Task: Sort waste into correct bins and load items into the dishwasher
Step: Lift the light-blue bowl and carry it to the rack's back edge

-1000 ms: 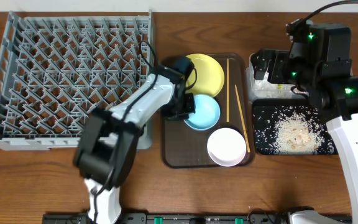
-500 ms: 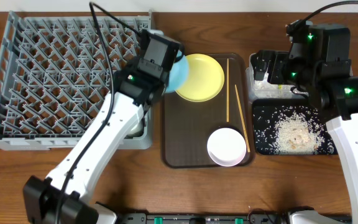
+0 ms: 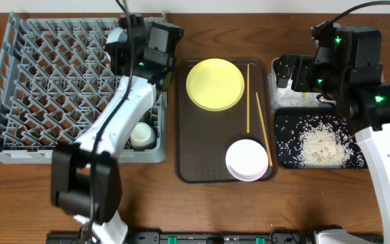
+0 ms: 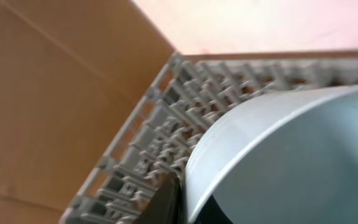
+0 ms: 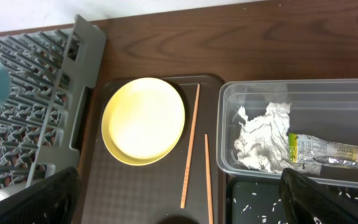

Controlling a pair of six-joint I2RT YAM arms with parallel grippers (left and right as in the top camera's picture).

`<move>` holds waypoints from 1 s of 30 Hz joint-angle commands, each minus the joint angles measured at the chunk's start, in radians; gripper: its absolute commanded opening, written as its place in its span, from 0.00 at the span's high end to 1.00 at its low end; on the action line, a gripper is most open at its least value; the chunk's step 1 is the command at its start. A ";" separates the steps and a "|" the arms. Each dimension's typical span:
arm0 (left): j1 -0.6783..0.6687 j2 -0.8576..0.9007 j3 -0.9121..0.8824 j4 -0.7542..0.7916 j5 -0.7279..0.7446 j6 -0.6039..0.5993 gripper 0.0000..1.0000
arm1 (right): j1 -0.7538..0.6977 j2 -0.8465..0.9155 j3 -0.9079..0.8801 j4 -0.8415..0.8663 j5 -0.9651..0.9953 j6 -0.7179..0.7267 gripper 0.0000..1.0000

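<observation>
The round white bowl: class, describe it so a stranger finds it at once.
Find the dark brown rectangular serving tray mid-table. The round white bowl sits in its near right corner. It is white; the tray's other dish, a round plate, is yellow.

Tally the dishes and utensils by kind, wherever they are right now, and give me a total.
Plates: 1, the yellow plate
Bowls: 2, the white bowl and the light blue bowl
Cups: 1, the small white cup
Chopsticks: 2
Total: 6
</observation>
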 commanded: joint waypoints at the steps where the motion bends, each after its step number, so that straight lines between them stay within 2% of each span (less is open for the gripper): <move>1: 0.003 0.057 0.000 0.006 -0.167 0.023 0.93 | -0.006 0.001 -0.002 -0.001 0.005 0.010 0.01; 5: 0.001 0.089 0.000 0.005 -0.238 0.003 0.93 | -0.006 0.001 -0.002 -0.001 0.005 0.010 0.01; 12: -0.020 0.090 -0.031 0.002 -0.237 -0.008 0.93 | -0.006 0.001 -0.002 -0.001 0.005 0.010 0.01; 22: -0.042 0.090 -0.112 0.011 -0.237 -0.084 0.93 | -0.006 0.001 -0.002 -0.001 0.005 0.010 0.01; 25: -0.042 0.089 -0.113 0.067 -0.237 -0.074 0.93 | -0.006 0.001 -0.002 -0.001 0.005 0.010 0.01; 30: -0.039 0.089 -0.113 0.269 -0.225 0.011 0.92 | -0.006 0.001 -0.002 -0.001 0.005 0.010 0.01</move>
